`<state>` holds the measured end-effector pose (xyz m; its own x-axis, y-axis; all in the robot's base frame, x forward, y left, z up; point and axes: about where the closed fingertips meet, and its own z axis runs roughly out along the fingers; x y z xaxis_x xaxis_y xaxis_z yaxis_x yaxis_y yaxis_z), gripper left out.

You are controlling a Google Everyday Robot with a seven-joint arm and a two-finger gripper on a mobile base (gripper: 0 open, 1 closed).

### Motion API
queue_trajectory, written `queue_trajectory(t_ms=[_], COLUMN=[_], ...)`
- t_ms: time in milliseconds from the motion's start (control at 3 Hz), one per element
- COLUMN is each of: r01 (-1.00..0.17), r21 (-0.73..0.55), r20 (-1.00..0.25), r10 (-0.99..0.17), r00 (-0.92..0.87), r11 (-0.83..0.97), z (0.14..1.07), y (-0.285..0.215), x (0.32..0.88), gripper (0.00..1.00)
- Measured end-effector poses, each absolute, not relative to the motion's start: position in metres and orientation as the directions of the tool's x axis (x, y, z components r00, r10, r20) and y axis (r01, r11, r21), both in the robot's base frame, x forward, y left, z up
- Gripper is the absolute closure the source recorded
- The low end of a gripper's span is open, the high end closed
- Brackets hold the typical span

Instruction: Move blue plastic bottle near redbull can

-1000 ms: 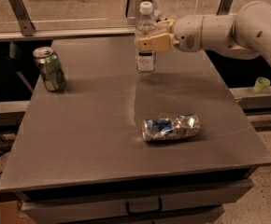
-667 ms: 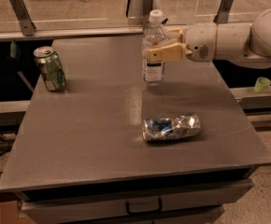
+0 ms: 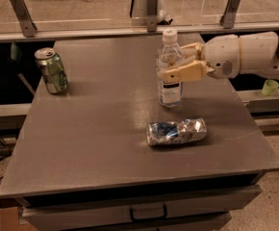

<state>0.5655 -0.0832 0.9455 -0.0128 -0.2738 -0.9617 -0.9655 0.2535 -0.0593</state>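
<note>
The end effector (image 3: 174, 61) is opening around the upright blue plastic bottle (image 3: 170, 90), already near the crushed redbull can (image 3: 176, 131). The bottle seemingly rests on the worktop (image 3: 91, 129), and only release remains.

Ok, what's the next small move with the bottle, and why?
Probably set the bottle down here and release: the gripper is opening around it, upright just behind the Red Bull can, which lies on the table, so it's already close.

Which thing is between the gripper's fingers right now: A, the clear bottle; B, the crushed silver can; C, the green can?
A: the gripper, reaching in from the right, is opening around the bottle; the green can and the crushed can sit apart from it.
</note>
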Motion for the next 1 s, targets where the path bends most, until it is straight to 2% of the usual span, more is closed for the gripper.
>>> queue_trajectory(t_ms=[1000], r01=[-0.977], r21=[-0.022], r20=[-0.936], r10=[-0.348], r00=[-0.054], r11=[0.210], z=[0.927], y=[-0.099], x=[0.537], gripper=[0.05])
